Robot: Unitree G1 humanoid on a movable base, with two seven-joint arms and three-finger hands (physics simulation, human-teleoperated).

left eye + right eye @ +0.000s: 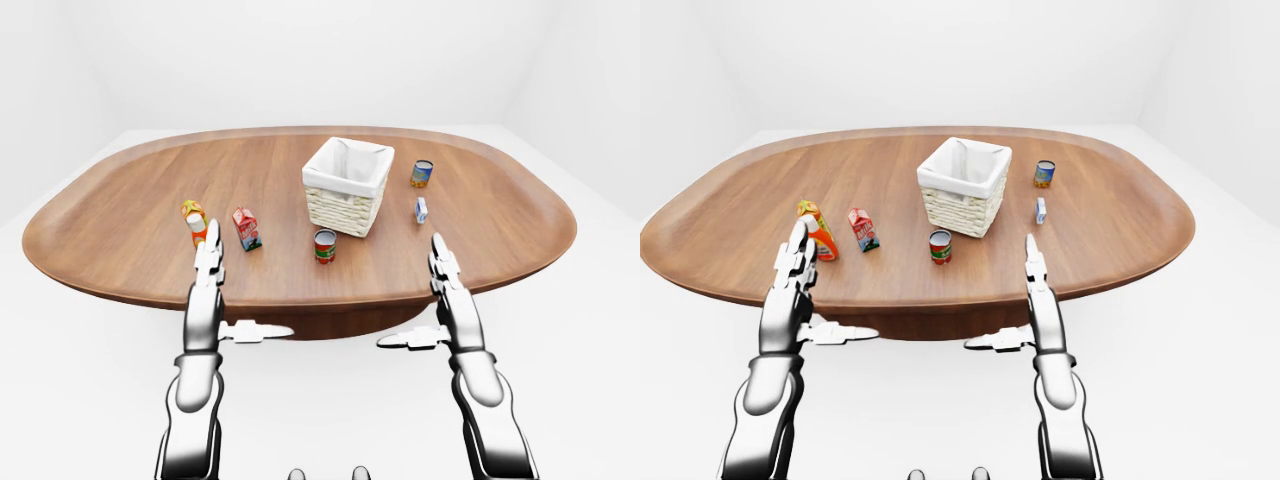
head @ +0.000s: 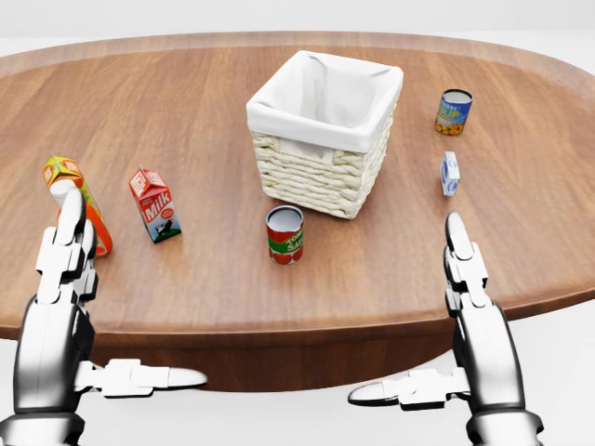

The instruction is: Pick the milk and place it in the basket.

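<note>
The shiny silver left hand is held wide open with nothing in it, fingers straight and thumb stuck out sideways. The small red and white milk carton is seen standing just up and to the right of its fingertips, not touched. An orange sauce bottle is partly hidden behind those fingers, maybe touching. The silver right hand is open and empty too. The woven basket with white cloth is placed up between both hands, on the brown wooden table

Oval wooden table, basket, milk, cans
</note>
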